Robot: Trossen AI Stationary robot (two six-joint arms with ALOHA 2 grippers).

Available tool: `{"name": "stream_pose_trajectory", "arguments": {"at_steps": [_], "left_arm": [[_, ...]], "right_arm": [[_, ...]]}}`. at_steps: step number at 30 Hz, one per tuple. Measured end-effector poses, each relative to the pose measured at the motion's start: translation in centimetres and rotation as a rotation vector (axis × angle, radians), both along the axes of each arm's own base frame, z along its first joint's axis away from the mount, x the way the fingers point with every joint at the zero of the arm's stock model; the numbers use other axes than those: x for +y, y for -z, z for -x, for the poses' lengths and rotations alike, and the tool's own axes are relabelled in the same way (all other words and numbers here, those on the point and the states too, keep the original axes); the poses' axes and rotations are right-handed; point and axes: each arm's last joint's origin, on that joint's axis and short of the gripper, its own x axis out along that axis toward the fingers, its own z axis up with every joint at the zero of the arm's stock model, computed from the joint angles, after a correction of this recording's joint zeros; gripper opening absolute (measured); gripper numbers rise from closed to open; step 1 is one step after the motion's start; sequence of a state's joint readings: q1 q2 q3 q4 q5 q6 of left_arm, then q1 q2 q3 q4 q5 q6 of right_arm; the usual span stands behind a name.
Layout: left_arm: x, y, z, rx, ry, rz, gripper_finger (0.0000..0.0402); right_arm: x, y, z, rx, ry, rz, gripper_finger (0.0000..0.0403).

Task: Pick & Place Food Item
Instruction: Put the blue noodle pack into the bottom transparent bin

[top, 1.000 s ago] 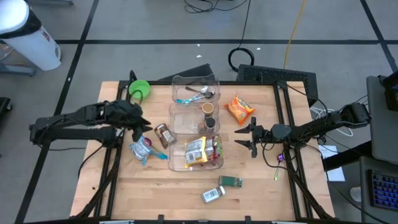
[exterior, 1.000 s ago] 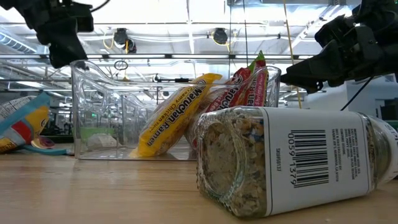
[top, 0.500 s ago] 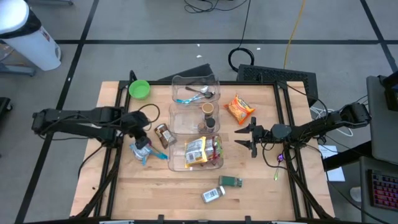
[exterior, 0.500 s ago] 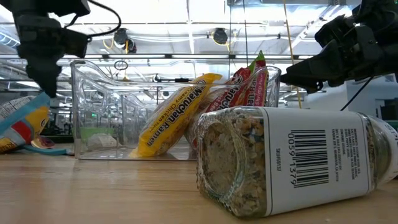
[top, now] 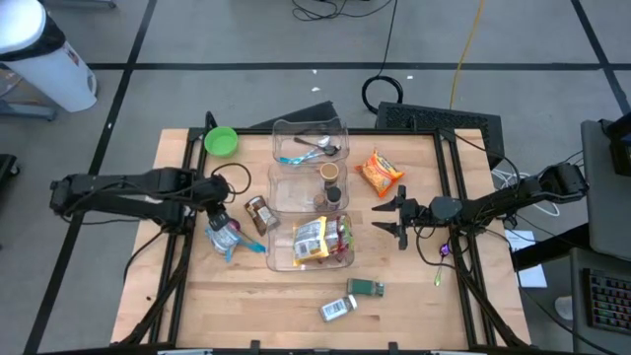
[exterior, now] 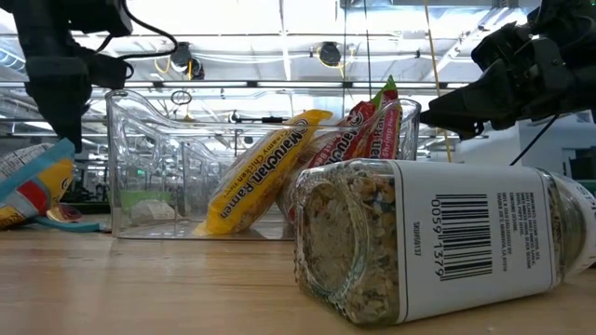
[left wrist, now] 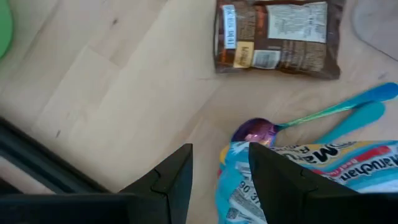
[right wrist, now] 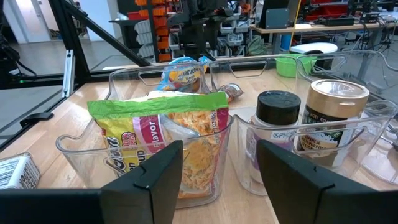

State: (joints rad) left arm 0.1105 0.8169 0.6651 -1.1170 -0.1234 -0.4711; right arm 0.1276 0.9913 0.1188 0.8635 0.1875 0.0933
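Nearest the tabletop's front edge lie two spice jars point(top: 336, 309). Three clear plastic bins point(top: 309, 242) run mid-table toward the back edge. The blue ramen packet point(top: 224, 238) lies toward the left edge; left gripper point(top: 223, 209), fingers spread, has since moved over it. Right gripper point(top: 398, 219) stays spread toward the right edge.

From my console I read "Maruchan Ramen" on the yellow packet point(exterior: 256, 172) in the clear bin point(exterior: 140, 167), and barcode digits "00591379" on the toppled jar point(exterior: 438, 244).
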Motion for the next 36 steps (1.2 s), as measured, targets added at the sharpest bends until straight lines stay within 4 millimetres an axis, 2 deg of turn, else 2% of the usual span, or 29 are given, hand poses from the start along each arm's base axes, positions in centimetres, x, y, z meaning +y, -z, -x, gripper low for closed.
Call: {"name": "stream_pose_trajectory", "arguments": {"at_steps": [8,15,22,36], "left_arm": [[0.6,0.1,0.4,0.015,-0.055,0.091,0.0161],[1.3,0.2,0.5,0.04,-0.087,0.095,0.0161],[1.8,0.9,-0.1,0.085,-0.096,0.169,0.0161],[3.0,2.5,-1.5,0.218,-0.103,0.206,0.0161]], "right_arm": [[0.0,0.0,0.0,0.0,0.0,0.0,0.0199],[0.0,0.0,0.0,0.0,0.0,0.0,0.0199],[0.0,0.0,0.0,0.0,0.0,0.0,0.0199],[0.0,0.0,0.0,0.0,0.0,0.0,0.0199]]}}
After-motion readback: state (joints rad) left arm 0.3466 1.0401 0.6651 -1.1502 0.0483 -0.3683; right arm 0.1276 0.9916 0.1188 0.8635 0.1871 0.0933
